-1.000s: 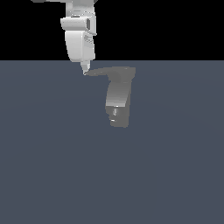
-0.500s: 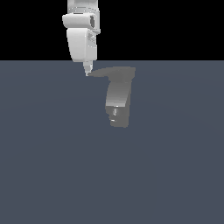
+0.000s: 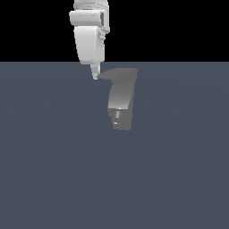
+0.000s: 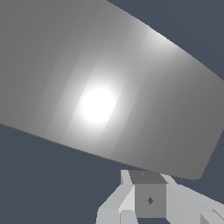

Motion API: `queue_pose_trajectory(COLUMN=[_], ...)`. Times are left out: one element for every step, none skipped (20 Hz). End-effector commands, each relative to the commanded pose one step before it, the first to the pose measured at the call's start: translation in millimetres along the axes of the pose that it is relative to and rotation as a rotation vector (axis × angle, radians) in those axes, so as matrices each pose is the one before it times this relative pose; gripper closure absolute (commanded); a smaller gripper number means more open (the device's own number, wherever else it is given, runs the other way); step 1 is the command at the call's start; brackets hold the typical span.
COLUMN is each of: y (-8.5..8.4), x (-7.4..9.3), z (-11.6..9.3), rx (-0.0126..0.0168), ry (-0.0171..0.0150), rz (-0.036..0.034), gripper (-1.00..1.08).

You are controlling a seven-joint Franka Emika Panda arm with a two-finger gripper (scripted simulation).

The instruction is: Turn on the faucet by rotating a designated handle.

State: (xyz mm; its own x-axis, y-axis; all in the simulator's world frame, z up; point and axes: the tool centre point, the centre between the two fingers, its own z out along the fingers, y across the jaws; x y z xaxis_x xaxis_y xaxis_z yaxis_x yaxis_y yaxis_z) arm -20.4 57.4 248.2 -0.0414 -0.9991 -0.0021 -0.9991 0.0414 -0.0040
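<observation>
The faucet [image 3: 120, 105] is a small grey fixture standing upright on the flat floor, with a darker stepped base. Its handle [image 3: 117, 74] is a flat dark blade that points from the top toward the exterior view's left. My gripper [image 3: 95, 75] hangs straight down from the white arm, fingers together, with its tip touching the handle's pointed end. In the wrist view the handle's broad face [image 4: 105, 92] fills most of the picture with a bright sheen. My gripper [image 4: 146, 183] sits right against its edge, shut and holding nothing.
The flat blue-grey floor [image 3: 53, 170] spreads all around the faucet. The white arm [image 3: 91, 36] rises out of the picture above the handle's tip. Nothing else shows.
My gripper has moved toward the exterior view's right and slightly down. The handle's tip has swung that way with it, and the blade now looks shorter.
</observation>
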Motion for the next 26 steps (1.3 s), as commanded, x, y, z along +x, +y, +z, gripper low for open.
queue_pose_trajectory(y=[7.5, 2.63, 2.64, 2.65, 2.66, 2.56, 2.68, 2.7, 2.71, 2.72, 2.73, 0.0, -2.97, 0.46, 0.39, 0.39, 0.46, 0.4, 0.45, 0.4, 0.41, 0.45, 0.41, 0.44, 0.39, 0.43], x=[10.04, 2.15, 2.16, 2.17, 2.18, 1.97, 2.21, 2.22, 2.23, 2.25, 2.27, 0.0, -6.84, 5.71, 6.08, 6.12, 5.84, 6.2, 5.93, 6.28, 6.31, 6.03, 6.38, 6.1, 6.56, 6.15], z=[-0.01, -0.05, -0.05, -0.05, -0.06, 0.24, -0.06, -0.06, -0.07, -0.07, -0.08, 0.0, 0.25, -0.05, 0.02, 0.02, -0.05, 0.02, -0.05, 0.02, 0.02, -0.05, 0.02, -0.05, 0.05, -0.05], rx=[-0.00296, 0.0, 0.0, 0.0, 0.0, -0.00056, 0.0, 0.0, 0.0, 0.0, 0.0, 0.0, 0.00111, 0.0, -0.00013, -0.00014, 0.0, -0.00014, 0.0, -0.00014, -0.00014, 0.0, -0.00014, 0.0, -0.0002, 0.0], ry=[0.00181, 0.0, 0.0, 0.0, 0.0, 0.0001, 0.0, 0.0, 0.0, 0.0, 0.0, 0.0, -0.00106, 0.0, 0.00008, 0.00008, 0.0, 0.00009, 0.0, 0.00009, 0.0001, 0.0, 0.0001, 0.0, 0.00016, 0.0], rz=[0.00748, 0.0, 0.0, 0.0, 0.0, -0.00038, 0.0, 0.0, 0.0, 0.0, 0.0, 0.0, -0.00829, 0.0, 0.00067, 0.00067, 0.0, 0.00067, 0.0, 0.00067, 0.00067, 0.0, 0.00067, 0.0, 0.00094, 0.0], gripper=[1.08, 1.08, 1.08, 1.08, 1.08, 1.08, 1.08, 1.08, 1.08, 1.08, 1.08, 1.08, 1.08, 1.08, 1.08, 1.08, 1.08, 1.08, 1.08, 1.08, 1.08, 1.08, 1.08, 1.08, 1.08, 1.08])
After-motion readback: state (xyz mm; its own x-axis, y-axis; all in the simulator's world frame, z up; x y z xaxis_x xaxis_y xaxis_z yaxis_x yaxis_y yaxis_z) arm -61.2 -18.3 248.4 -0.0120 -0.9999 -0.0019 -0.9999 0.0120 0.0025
